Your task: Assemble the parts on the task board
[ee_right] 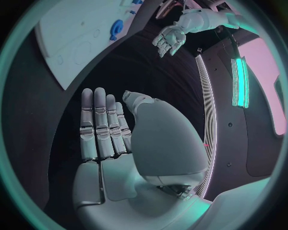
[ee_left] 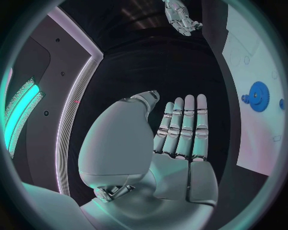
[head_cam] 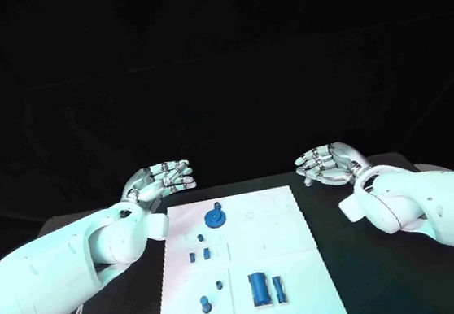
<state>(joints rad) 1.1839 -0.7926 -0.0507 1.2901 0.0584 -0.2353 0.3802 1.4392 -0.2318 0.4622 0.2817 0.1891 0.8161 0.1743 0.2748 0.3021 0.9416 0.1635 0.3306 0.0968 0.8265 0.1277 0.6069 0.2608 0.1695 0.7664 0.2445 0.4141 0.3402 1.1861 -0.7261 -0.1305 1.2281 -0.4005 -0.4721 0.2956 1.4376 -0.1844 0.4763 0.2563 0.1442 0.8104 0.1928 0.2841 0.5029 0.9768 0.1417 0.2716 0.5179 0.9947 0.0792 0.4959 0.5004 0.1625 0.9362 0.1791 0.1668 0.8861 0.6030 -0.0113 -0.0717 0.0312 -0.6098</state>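
Observation:
The white task board (head_cam: 276,231) lies in the middle of the black table. On it are a blue gear (head_cam: 215,218) near the far left, small blue pieces (head_cam: 200,255) mid-left, and a blue cylinder (head_cam: 258,288) with a thinner pin (head_cam: 279,288) near the front. My left hand (head_cam: 163,179) hovers past the board's far left corner, fingers straight, holding nothing. My right hand (head_cam: 325,163) hovers off the far right corner, also empty. The left wrist view shows the left hand (ee_left: 180,129) flat, with the gear (ee_left: 259,96) and board (ee_left: 252,43) beside it. The right hand (ee_right: 108,124) is likewise flat.
Bare black table (head_cam: 403,274) lies on both sides of the board. Both white forearms (head_cam: 68,267) reach in along the board's flanks. Faint outlines of sockets (head_cam: 264,200) mark the board's far right part.

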